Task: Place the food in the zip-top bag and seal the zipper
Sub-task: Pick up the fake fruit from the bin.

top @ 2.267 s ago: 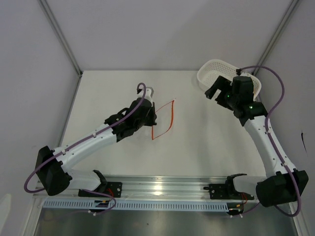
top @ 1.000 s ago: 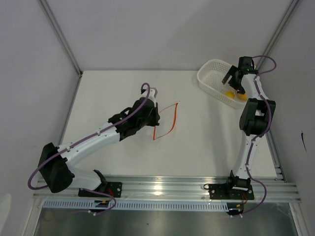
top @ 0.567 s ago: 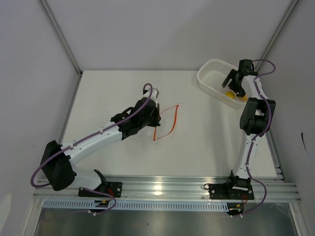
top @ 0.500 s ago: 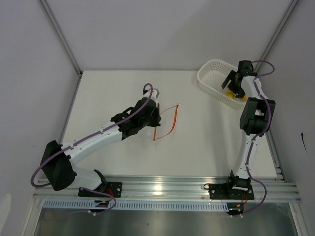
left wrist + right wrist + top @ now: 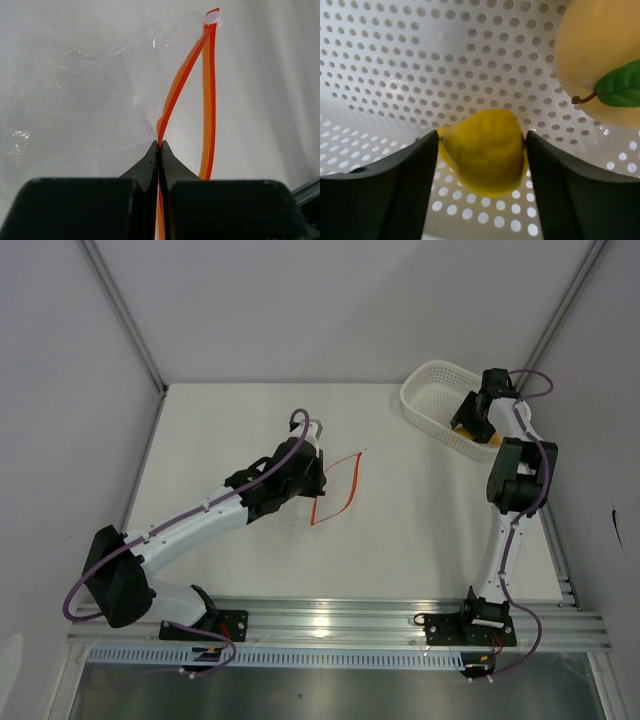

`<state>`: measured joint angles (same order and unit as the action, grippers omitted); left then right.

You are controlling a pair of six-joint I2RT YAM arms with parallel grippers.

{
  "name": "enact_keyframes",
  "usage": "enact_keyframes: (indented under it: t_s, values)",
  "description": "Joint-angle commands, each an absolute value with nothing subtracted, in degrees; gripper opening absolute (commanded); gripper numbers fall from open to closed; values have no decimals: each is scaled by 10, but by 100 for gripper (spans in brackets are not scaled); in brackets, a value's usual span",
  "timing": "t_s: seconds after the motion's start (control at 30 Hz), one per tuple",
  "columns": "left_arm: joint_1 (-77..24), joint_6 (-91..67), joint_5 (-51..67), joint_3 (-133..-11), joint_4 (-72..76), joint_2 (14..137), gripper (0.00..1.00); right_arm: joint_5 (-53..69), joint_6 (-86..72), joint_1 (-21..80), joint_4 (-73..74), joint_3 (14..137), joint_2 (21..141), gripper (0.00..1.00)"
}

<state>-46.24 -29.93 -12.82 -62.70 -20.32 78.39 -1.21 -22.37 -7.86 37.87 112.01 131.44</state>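
From above: one zipper (image 5: pixel 350 490) mid-table, a narrow open loop, its long axis running near-left to far-right; one basket (image 5: pixel 425 395) far right, with the right gripper (image 5: pixel 468 426) inside it

Left wrist: the left gripper (image 5: pixel 160 146) is pinched tight on one zipper strand of the single zip-top bag (image 5: pixel 85 100)

Right wrist: two fruits lie in the basket, the lemon (image 5: pixel 485 150) touched by both fingers, the mango (image 5: pixel 590 55) beside it

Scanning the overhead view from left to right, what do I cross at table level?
left hand, pinching the bag's edge → zipper → right hand, reaching down inside the white basket
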Motion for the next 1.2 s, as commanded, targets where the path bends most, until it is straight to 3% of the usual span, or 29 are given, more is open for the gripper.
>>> enact_keyframes:
  t_s: [0.0, 0.07, 0.13, 0.17, 0.43, 0.8, 1.17]
  values:
    - [-455, -302, -119, -654, -206, 792, 1, -9, -218, -83, 380, 1145, 1338, 67]
    - [-452, -303, -117, -660, -216, 797, 1, -7, -214, -83, 398, 1170, 1348, 51]
    - [-452, -297, -121, -658, -213, 796, 1, -7, -213, -84, 395, 1172, 1350, 44]
    - [-451, -298, -124, -658, -214, 796, 1, -7, -214, -84, 392, 1170, 1350, 33]
    - [-446, -314, -96, -683, -229, 818, 1, 4, -217, -90, 390, 1180, 1343, 3]
    - [-446, -317, -104, -706, -251, 838, 1, 8, -234, -92, 403, 1215, 1287, 0]
    - [-440, -358, -76, -760, -299, 876, 1, -38, -213, -64, 416, 1156, 1146, 0]
